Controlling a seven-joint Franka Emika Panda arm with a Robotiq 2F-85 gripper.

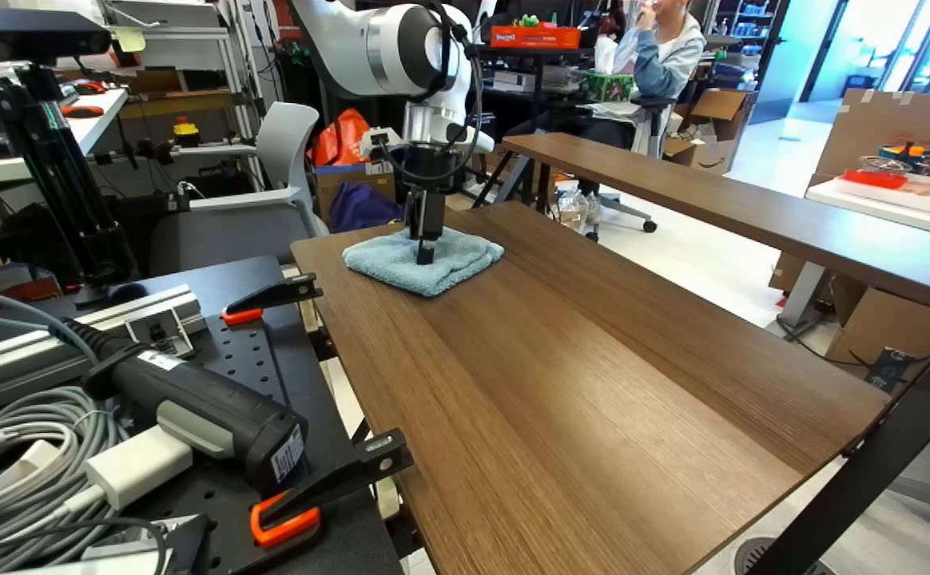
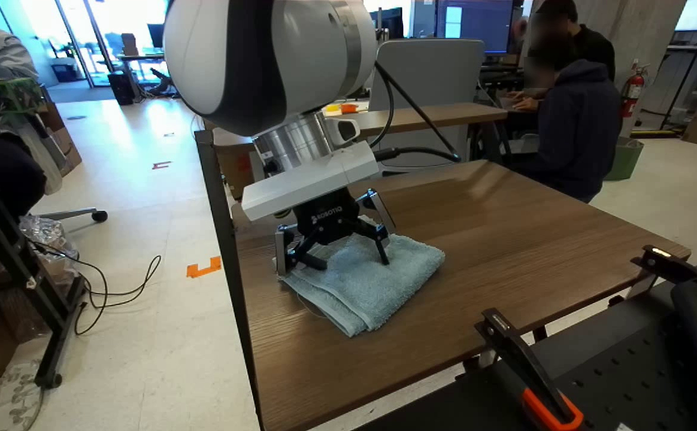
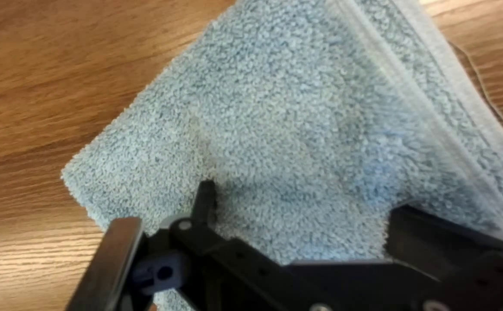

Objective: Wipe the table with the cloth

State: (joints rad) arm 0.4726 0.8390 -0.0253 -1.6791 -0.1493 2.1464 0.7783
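The light blue-teal folded cloth (image 1: pixel 469 259) lies flat at one end of the brown wood-grain table (image 1: pixel 577 359). The cloth (image 2: pixel 384 290) and the table (image 2: pixel 516 233) also show in an exterior view. My gripper (image 2: pixel 353 263) points down at the cloth, its two fingers spread wide, tips at the cloth's top surface. It also shows side-on in an exterior view (image 1: pixel 425 254). In the wrist view the open gripper (image 3: pixel 304 201) has both fingertips against the cloth (image 3: pixel 277 108), with fabric between them. I cannot tell how hard the tips press.
A black bench (image 1: pixel 233 351) with clamps (image 1: pixel 329 479), cables and a scanner-like tool (image 1: pixel 201 407) adjoins one long side of the table. A dark post (image 1: pixel 872 463) stands at a table corner. A narrower wood-topped table (image 1: pixel 721 200) runs along the far side. A grey chair (image 1: pixel 233 224) stands behind.
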